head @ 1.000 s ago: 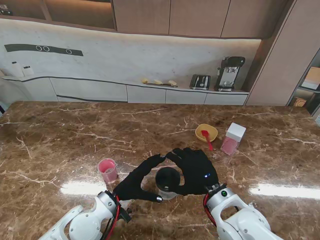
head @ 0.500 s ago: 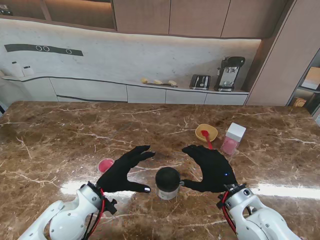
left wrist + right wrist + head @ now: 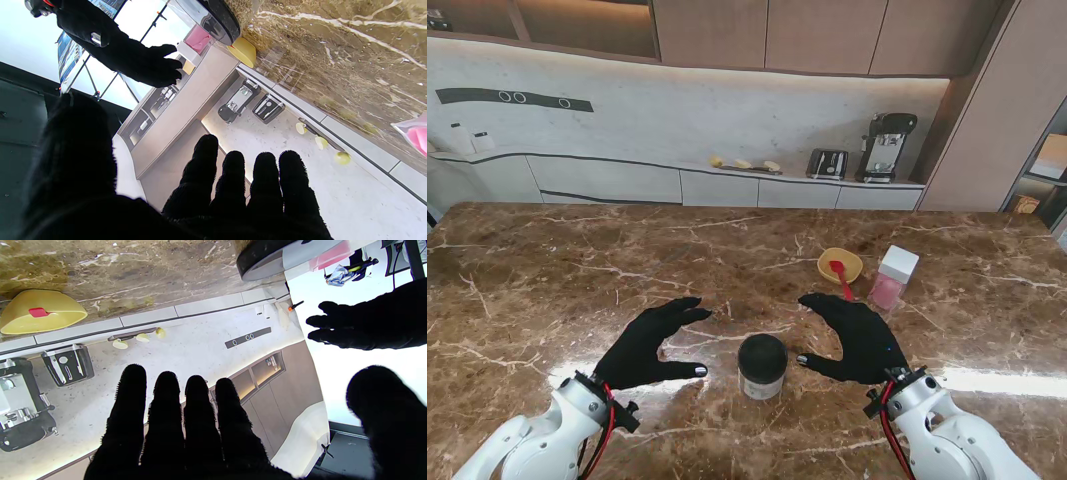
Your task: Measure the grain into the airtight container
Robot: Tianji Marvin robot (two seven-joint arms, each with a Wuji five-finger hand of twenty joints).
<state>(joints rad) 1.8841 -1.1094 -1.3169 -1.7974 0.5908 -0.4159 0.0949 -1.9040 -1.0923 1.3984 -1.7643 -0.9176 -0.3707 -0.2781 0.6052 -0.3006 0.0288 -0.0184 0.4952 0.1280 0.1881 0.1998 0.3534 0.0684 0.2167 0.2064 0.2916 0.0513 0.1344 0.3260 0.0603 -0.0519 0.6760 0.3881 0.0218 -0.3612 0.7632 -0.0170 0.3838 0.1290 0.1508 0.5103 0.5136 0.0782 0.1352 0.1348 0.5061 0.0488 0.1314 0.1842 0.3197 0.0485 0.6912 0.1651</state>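
The airtight container (image 3: 762, 366), a clear jar with a black lid, stands on the marble table (image 3: 547, 270) between my two hands. Its lid edge (image 3: 217, 18) shows the marble table beside it in the left wrist view, and the lid (image 3: 267, 253) also shows in the right wrist view. My left hand (image 3: 649, 345) is open to the jar's left, a short gap away. My right hand (image 3: 857, 337) is open to its right, also apart from it. A yellow bowl (image 3: 840, 265) holding a red scoop (image 3: 838, 272) sits farther away on the right. Neither hand holds anything.
A clear box with pink contents and a white lid (image 3: 893, 277) stands right of the bowl. A pink cup (image 3: 413, 135) shows only in the two wrist views; my left hand hides it from the stand. A back counter carries a toaster (image 3: 828, 163) and a coffee machine (image 3: 885, 146).
Both hands have let go of the jar's lid and drawn apart and back toward me. The left hand now covers the pink cup. The jar has not moved.
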